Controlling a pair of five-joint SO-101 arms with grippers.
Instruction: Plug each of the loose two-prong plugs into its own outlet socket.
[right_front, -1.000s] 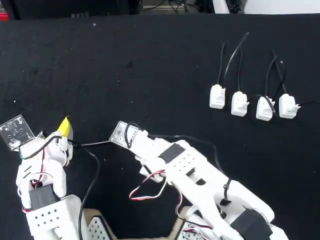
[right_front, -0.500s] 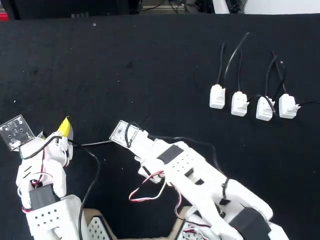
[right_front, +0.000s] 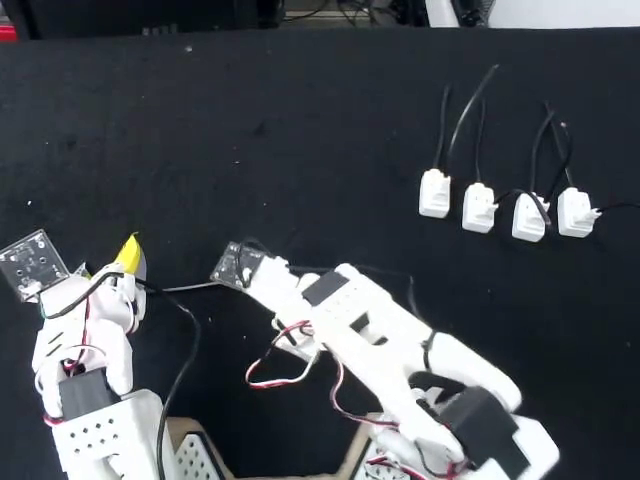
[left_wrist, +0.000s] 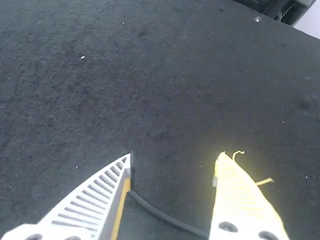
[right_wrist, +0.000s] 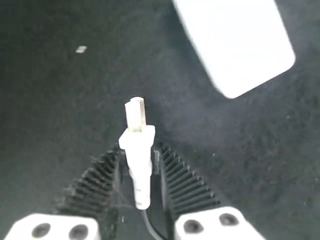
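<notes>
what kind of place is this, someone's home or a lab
Probably a robotics test bench: the left arm and right arm, wiring exposed, sit at a black-covered table, with four white corded outlet sockets laid in a row.

This is a robotics lab bench: a table (right_front: 250, 120) covered in black cloth carries the white printed left arm (right_front: 85, 340) at 8 o'clock and right arm (right_front: 390, 340) at 5 o'clock, with bare servo wires (right_front: 290, 365) and a small exposed circuit board (right_front: 30, 262). At 2 o'clock lies a row of white outlet sockets (right_front: 479, 208) with short loose leads. At 12 o'clock tangled cables (right_front: 350, 12) show past the table's far edge.
</notes>
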